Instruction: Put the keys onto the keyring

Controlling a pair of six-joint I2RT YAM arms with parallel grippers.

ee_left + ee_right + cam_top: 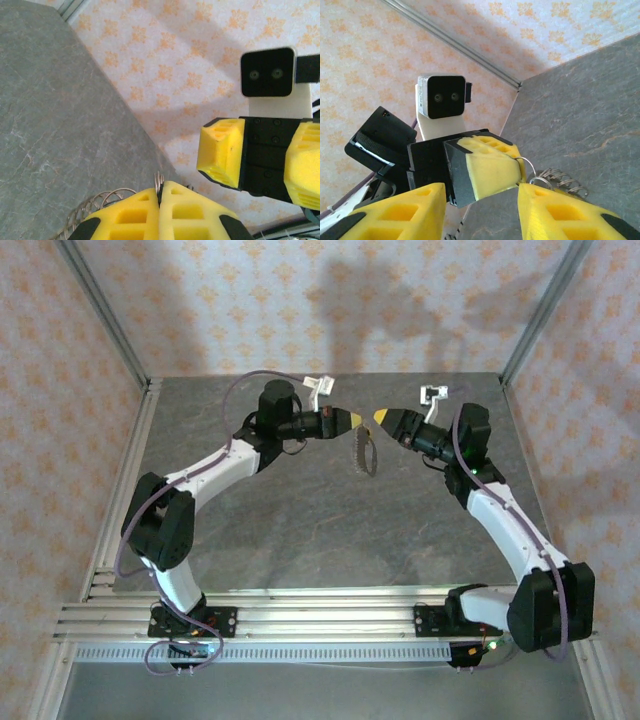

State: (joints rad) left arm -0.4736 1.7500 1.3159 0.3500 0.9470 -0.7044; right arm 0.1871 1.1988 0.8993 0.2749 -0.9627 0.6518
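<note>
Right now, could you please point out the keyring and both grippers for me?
keyring [529, 166], right wrist view, on its thin wire loop.
left gripper [160, 192], left wrist view, on the seam between its shut fingertips.
right gripper [382, 417], top view, on its yellow tip.

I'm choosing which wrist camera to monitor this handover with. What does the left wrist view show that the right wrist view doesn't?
The left wrist view gives the right fingers from the front, standing apart, with the right wrist camera above them. The right wrist view instead gives the left fingers from the front, pressed shut, with the left wrist camera above them. Both share the keyring pinched at the tip of the left fingers, its chain next to it, the grey table and the patterned wall.
</note>
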